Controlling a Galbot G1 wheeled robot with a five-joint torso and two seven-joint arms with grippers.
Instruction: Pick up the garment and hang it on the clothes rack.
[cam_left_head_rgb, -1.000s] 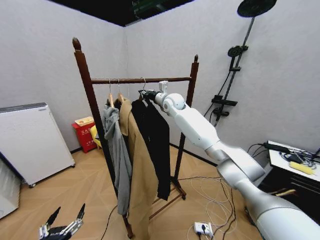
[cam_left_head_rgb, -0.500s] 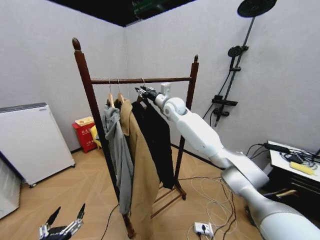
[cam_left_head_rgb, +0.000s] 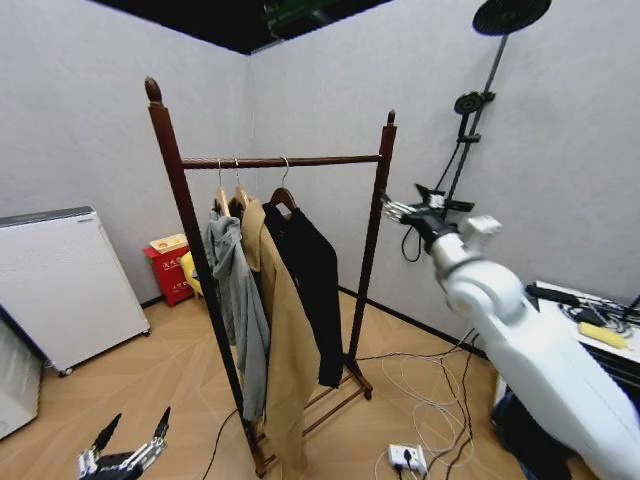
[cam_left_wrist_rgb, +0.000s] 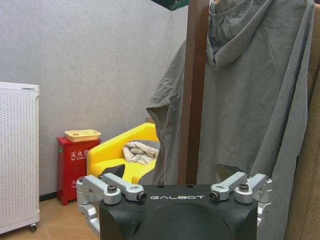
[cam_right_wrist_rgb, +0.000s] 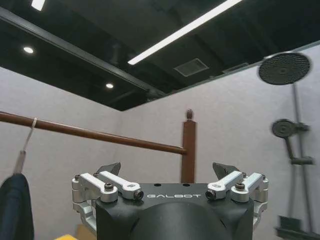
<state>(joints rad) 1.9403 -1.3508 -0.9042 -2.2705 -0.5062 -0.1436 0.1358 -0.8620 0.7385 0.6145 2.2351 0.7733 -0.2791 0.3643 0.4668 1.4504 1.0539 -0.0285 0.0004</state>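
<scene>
Grey walls behind; my right gripper (cam_left_head_rgb: 392, 208), fingers apart, hangs beside the clothes rack (cam_left_head_rgb: 375, 225) where the garment (cam_left_head_rgb: 310, 275) hangs; left gripper (cam_left_head_rgb: 128, 442) splayed low.

You see a black garment (cam_left_head_rgb: 310, 285), dark reddish-brown clothes rack (cam_left_head_rgb: 372, 250), grey hooded jacket (cam_left_head_rgb: 238, 310), tan coat (cam_left_head_rgb: 285, 370), red cabinet (cam_left_head_rgb: 168, 270), yellow chair (cam_left_wrist_rgb: 122, 155), white radiator (cam_left_head_rgb: 60, 285).

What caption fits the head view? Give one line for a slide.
Black jacket hangs on the rack; open right pincer beside the far post, left pincer low and open.
</scene>
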